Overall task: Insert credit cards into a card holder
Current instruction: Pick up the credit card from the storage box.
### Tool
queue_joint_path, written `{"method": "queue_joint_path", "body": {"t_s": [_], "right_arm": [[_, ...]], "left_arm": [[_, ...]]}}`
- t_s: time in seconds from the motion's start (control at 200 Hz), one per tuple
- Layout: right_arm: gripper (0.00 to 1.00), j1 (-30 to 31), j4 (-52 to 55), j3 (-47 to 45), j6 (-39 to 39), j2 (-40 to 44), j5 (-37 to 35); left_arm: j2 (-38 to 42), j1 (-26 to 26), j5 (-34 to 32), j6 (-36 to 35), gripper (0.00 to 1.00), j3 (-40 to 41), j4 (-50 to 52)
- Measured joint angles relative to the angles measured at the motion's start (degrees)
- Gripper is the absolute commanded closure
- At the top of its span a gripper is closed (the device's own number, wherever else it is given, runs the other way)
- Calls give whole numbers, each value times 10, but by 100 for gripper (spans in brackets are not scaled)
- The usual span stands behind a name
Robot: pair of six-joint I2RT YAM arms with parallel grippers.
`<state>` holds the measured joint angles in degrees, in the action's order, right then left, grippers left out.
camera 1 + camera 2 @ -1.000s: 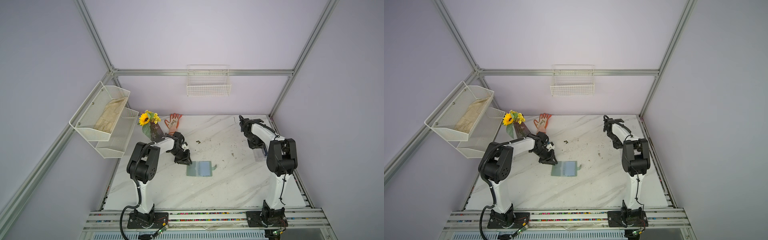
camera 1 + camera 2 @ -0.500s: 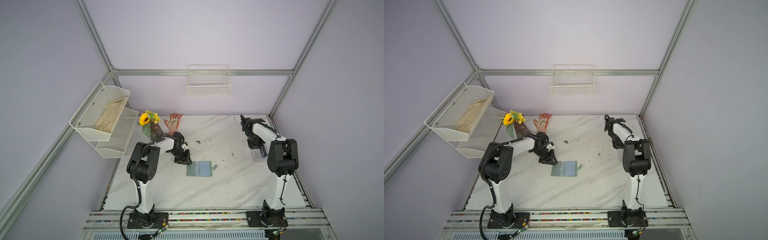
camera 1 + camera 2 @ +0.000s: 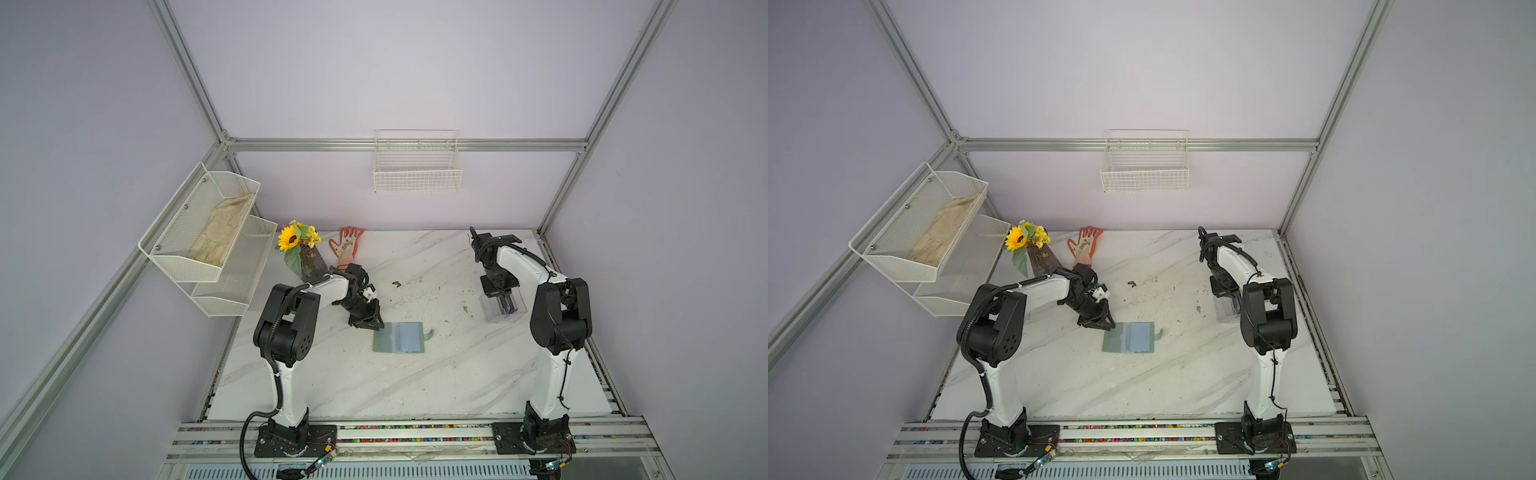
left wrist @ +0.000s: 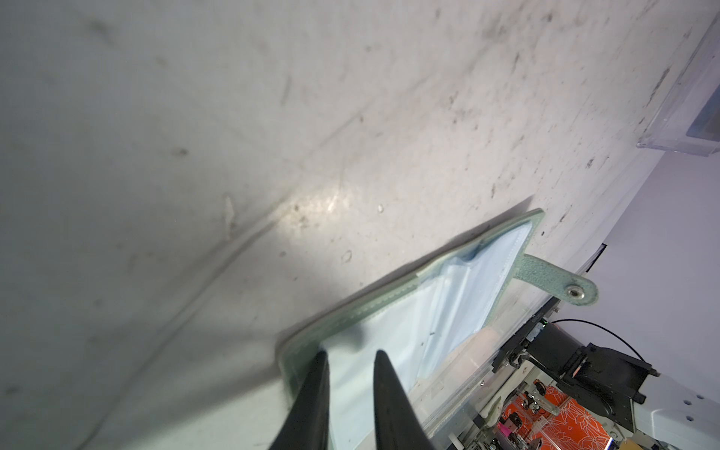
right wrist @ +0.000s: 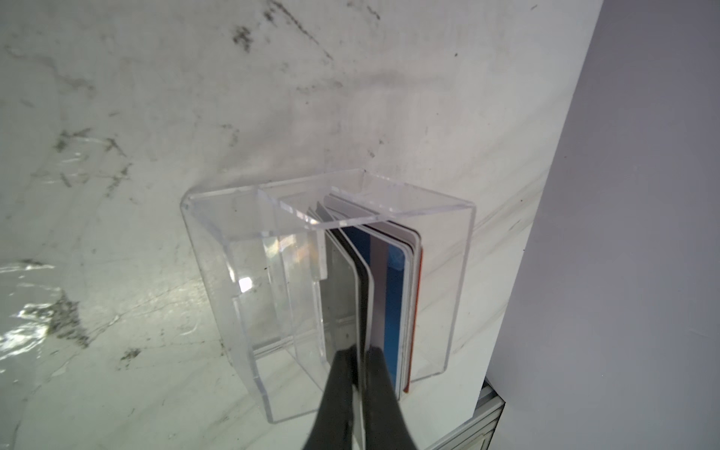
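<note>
The sage-green card holder (image 3: 401, 337) (image 3: 1130, 337) lies open mid-table, its pale blue sleeves (image 4: 448, 307) up and its snap tab (image 4: 561, 282) toward the right arm. My left gripper (image 3: 371, 325) (image 4: 350, 354) stands open at the holder's left corner, its fingertips over the left flap with nothing between them. Several credit cards (image 5: 393, 296) stand on edge in a clear plastic box (image 5: 249, 280) (image 3: 503, 309). My right gripper (image 5: 360, 350) (image 3: 506, 305) reaches down into the box. It is shut on the edge of one dark card (image 5: 364, 296) at the near side of the stack.
A sunflower vase (image 3: 307, 257) and an orange glove (image 3: 345, 247) sit at the back left. Wire shelves (image 3: 208, 232) hang on the left wall and a wire basket (image 3: 417, 174) on the back wall. The box stands close to the table's right edge (image 5: 502, 296).
The right arm has shifted slightly left, and the clear box has moved with it. The left arm and the card holder have not moved.
</note>
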<state>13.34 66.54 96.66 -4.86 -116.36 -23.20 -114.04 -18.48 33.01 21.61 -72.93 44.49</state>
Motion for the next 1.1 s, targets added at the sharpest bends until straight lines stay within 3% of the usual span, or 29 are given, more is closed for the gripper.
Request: {"method": "queue_joint_path", "body": {"t_s": [0.6,1.1], "right_arm": [[100,9,29,0,-52,-14,-130],[100,10,41,5,-66,-28,-156]], "left_arm": [[-4,0,2,-2,78,-1,1],[-5,1,3,-2,78,-2,2]]}}
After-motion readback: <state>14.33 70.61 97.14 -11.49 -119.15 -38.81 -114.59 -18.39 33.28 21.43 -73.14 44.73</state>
